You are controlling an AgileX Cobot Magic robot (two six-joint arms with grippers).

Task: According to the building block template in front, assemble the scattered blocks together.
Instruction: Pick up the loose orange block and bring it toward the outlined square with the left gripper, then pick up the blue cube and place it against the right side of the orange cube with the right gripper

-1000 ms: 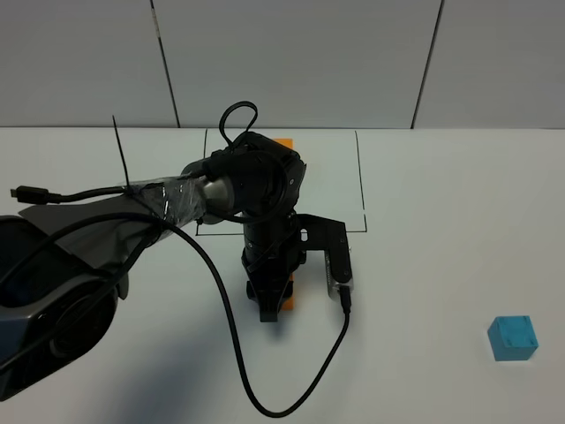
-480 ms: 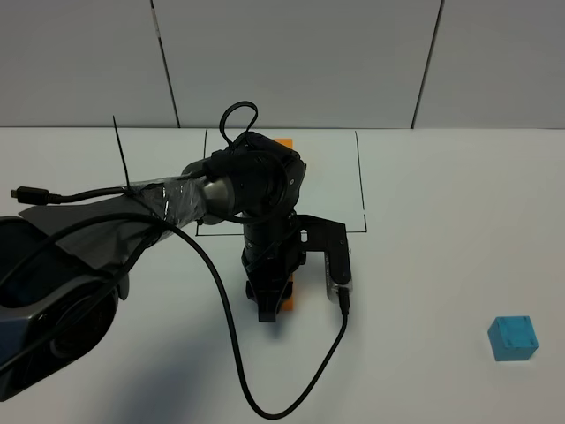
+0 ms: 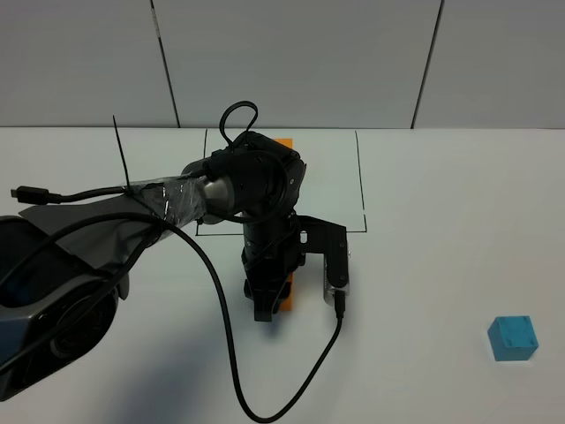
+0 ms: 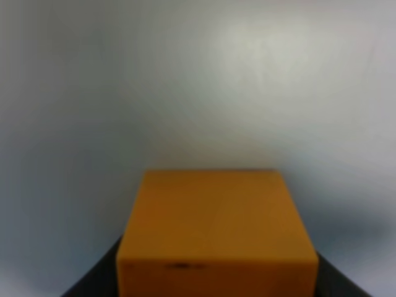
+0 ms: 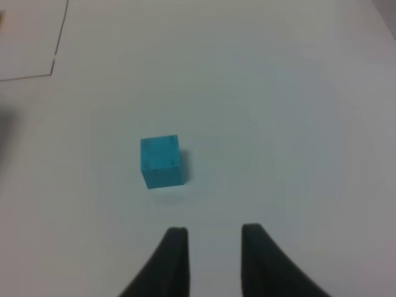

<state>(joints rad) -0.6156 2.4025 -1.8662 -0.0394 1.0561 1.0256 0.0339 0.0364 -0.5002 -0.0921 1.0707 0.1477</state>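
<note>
The scattered orange cube [image 3: 286, 291] sits in my left gripper [image 3: 270, 306], which is shut on it low over the white table, just in front of the drawn black rectangle [image 3: 361, 177]. In the left wrist view the orange cube [image 4: 216, 232] fills the lower middle between the dark fingers [image 4: 93, 282]. Of the template only the orange cube's corner [image 3: 283, 143] shows; its cyan cube is hidden behind the arm. The scattered cyan cube [image 3: 512, 337] lies at the front right. My right gripper [image 5: 211, 247] is open and empty, a short way from the cyan cube [image 5: 162, 161].
The left arm [image 3: 177, 199] and its black cable [image 3: 231, 344] cross the middle of the white table [image 3: 424, 247]. A grey panelled wall [image 3: 309, 62] stands behind. A corner of the drawn rectangle [image 5: 54, 62] shows in the right wrist view.
My left gripper has shifted slightly left, and the cable loop has followed. The cyan cube has not moved.
</note>
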